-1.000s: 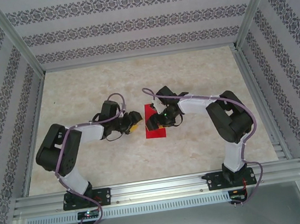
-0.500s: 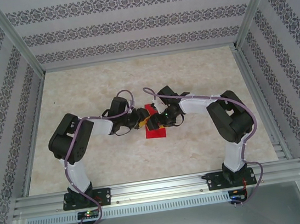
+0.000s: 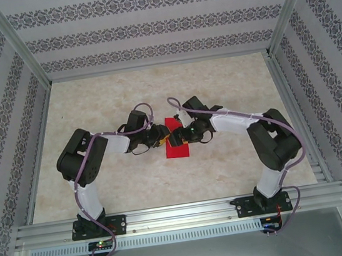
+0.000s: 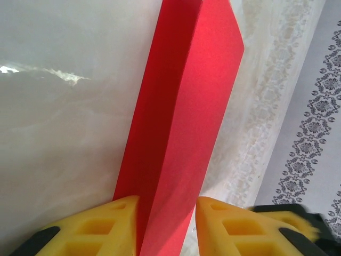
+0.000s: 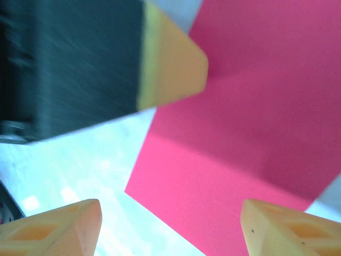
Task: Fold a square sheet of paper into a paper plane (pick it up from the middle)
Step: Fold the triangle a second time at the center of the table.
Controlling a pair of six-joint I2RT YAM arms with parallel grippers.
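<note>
Square sheet of paper (image 4: 181, 106) tents up, fold seemingly pinched by L gripper (image 4: 166, 221); R gripper (image 5: 170, 213) spread wide over its edge; bare table (image 3: 115, 186) around.

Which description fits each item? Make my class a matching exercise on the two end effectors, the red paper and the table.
Column one
1. left end effector
2. right end effector
3. square sheet of paper
4. table

Column two
A. pale, marbled surface
B. bright red, with a fold raised off the table
C. yellow fingers set wide apart, over the flat red sheet
D. yellow fingers on either side of the raised fold

Pairs: 1-D, 2-C, 3-B, 4-A
</note>
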